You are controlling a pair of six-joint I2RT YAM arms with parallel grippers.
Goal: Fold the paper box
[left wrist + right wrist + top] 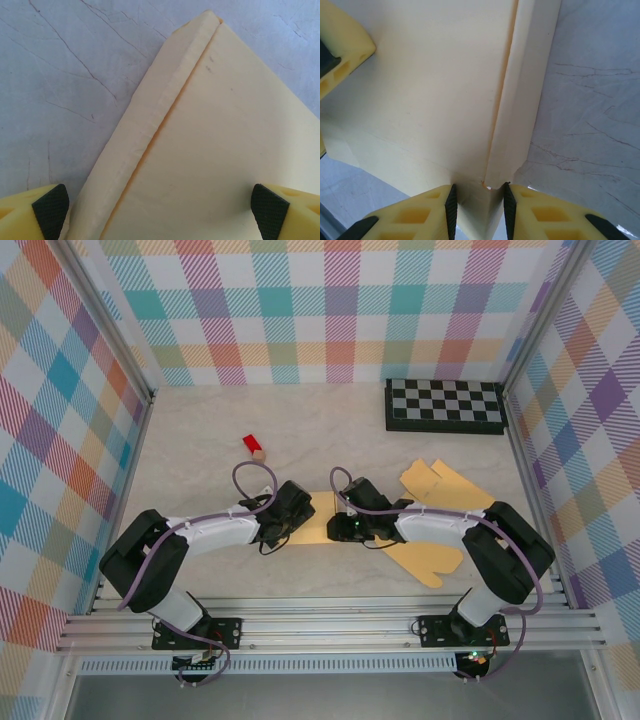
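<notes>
stage: well along, paper box body raised | done: side walls folded up | right gripper: clamped on flap end | left gripper: spread wide, sheet beneath | todo: close the end

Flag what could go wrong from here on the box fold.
1. The right gripper pinches just the very end of the side flap; a pull may slip off or tear it.
2. The left gripper is open over the paper box, not gripping it, so the box could slide on the table.
3. Both grippers work close together over the box; they might collide.
</notes>
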